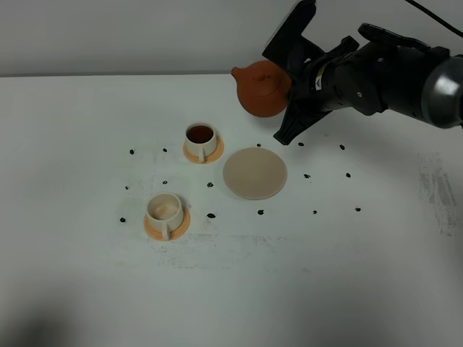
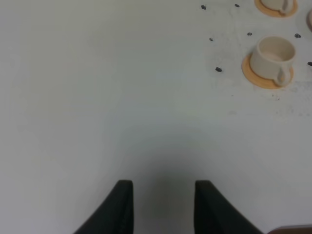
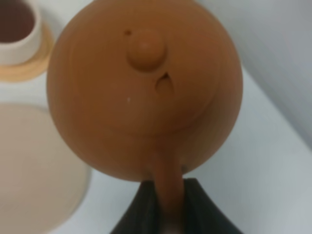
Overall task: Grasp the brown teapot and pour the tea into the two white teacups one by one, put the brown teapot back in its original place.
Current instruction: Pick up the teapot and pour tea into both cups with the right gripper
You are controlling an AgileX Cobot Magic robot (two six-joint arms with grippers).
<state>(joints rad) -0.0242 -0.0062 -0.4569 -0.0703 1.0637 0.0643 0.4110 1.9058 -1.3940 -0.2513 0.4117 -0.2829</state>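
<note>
While the right pincer [image 3: 169,192] is clamped on its stick handle, the brown teapot [image 1: 262,88] hangs above the far side of the desk [image 1: 87,289]. Its spout points left, and it is just beyond the beige disc [image 1: 255,173]. Left of that disc, the far teacup [image 1: 200,136] holds dark tea; the near teacup [image 1: 165,208] looks empty. Each sits on an orange coaster [image 1: 153,228]. Seen only from its own wrist, the left pincer [image 2: 163,190] is drawn narrow over plain desk, gripping nothing.
</note>
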